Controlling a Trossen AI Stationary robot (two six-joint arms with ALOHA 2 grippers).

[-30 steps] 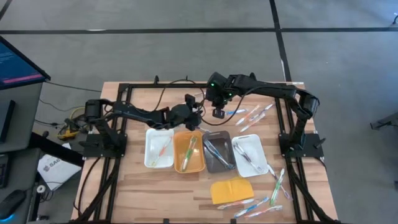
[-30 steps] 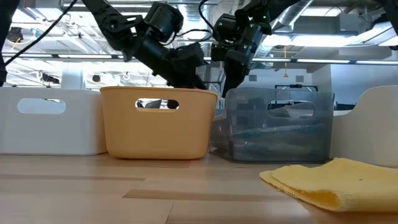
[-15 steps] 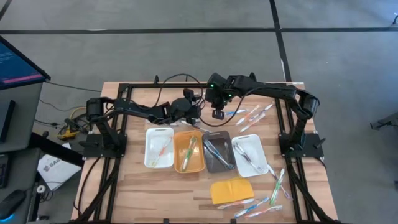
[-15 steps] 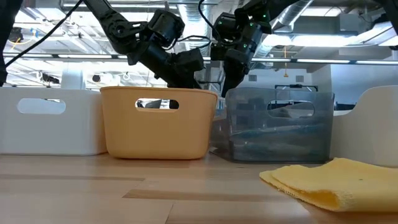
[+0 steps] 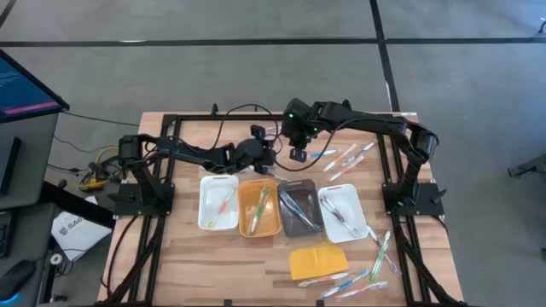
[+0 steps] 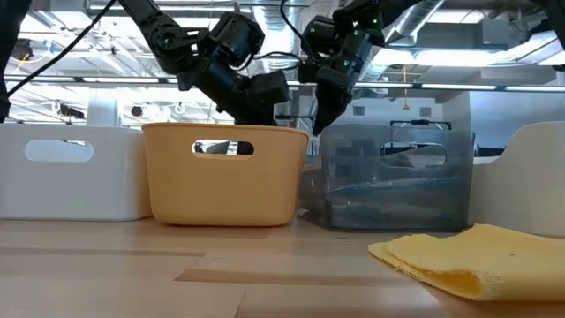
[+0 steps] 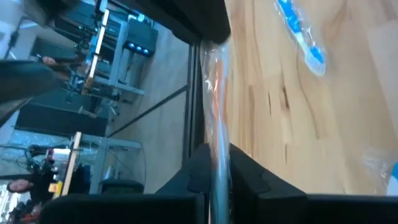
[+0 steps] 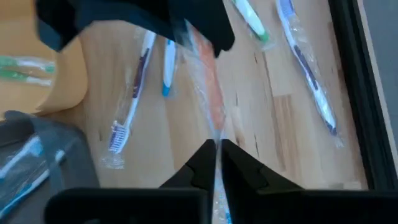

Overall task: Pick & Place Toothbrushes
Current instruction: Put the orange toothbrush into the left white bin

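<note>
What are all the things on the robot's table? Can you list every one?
white plastic trays: two, at the ends of the row, toothbrushes inside
orange plastic tray: one, second from left, toothbrush inside
grey plastic tray: one, third from left, toothbrushes inside
yellow cloth-like pad: one, in front of the trays
loose wrapped toothbrushes: many, mixed colours; far side, right edge, near edge
orange toothbrush in clear wrapper: one, in the air behind the trays
left pincer: dark, shut on one end of the orange toothbrush
right pincer: dark, shut on its other end
</note>
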